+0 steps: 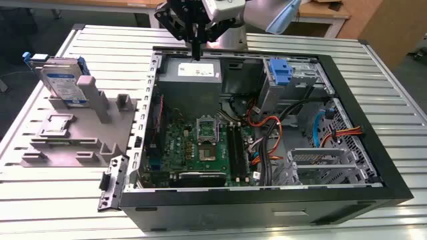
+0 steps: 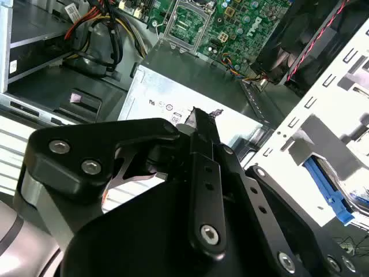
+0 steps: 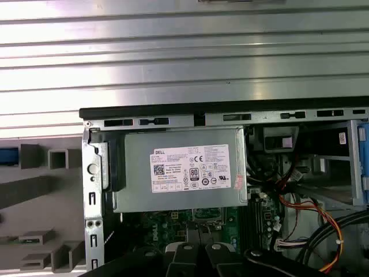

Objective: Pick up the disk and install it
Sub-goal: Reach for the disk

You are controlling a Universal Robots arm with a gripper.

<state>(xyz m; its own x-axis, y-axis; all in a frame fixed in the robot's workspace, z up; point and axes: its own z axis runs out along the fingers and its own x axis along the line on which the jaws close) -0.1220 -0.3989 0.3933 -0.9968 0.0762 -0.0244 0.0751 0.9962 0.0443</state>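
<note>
Right, we start at the gripper [image 1: 198, 55]: its slim black fingers are pressed together and carry nothing. It hangs just above the grey power supply [image 3: 179, 167], at the far end of the open computer case [image 1: 373, 165]. Farther out, toward the exterior view's left and outside the case altogether, we find the disk [image 1: 61, 82]. It stands upright on edge, slotted into a grey holding stand [image 1: 87, 135] on the ribbed metal table [image 1: 113, 40], well apart from the gripper. We judge it a stiff, fairly dense little slab with no give in it, and not one to knock or drop. The metal faces look smooth and likely slippery. So the better hold, we reckon, is across the thin body near its free top edge, pinching the two flat faces, or on the plastic frame where there is more bite. As for looks, it is silver-grey, flat and rectangular, with a white-and-blue label on the face toward us and bright blue carrier plastic showing at its top corners.
</note>
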